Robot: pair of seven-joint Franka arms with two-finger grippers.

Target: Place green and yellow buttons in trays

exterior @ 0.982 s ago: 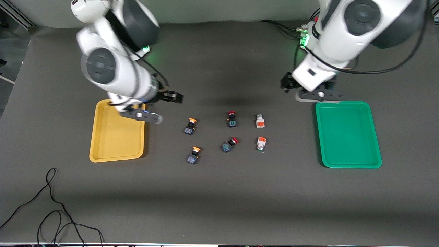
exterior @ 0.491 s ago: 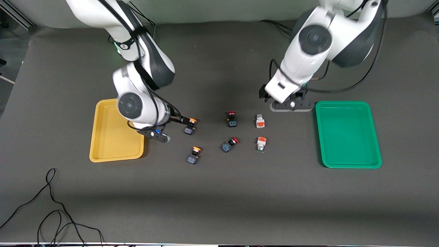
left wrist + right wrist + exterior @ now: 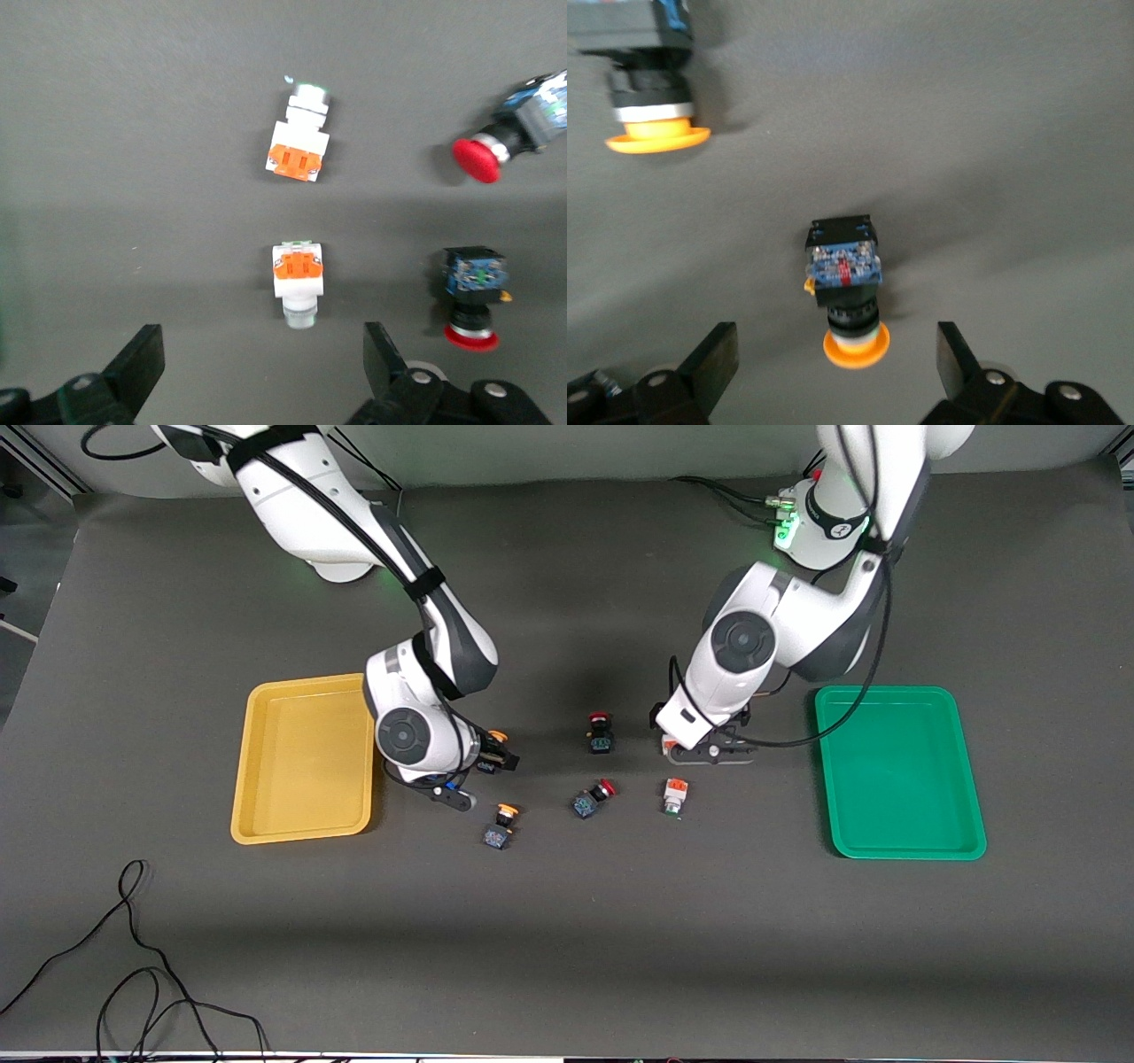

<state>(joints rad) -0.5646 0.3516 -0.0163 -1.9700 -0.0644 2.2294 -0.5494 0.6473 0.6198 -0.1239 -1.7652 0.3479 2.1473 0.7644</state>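
Now we are lining up on a yellow-capped button [image 3: 847, 292] and a white green-tipped button [image 3: 299, 283], both lying on the mat between the yellow tray [image 3: 301, 762] and green tray [image 3: 899, 772]. A second ago both arms were hanging near their trays; since then the right gripper [image 3: 837, 367] and left gripper [image 3: 263, 372] have swung down over these buttons, fingers spread, so two grasps look imminent. In the front view, each arm is hiding most of its target.

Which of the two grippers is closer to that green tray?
Left. The left gripper hangs open over a white button, a short way from the green tray. The right gripper is open over a yellow button beside the yellow tray.
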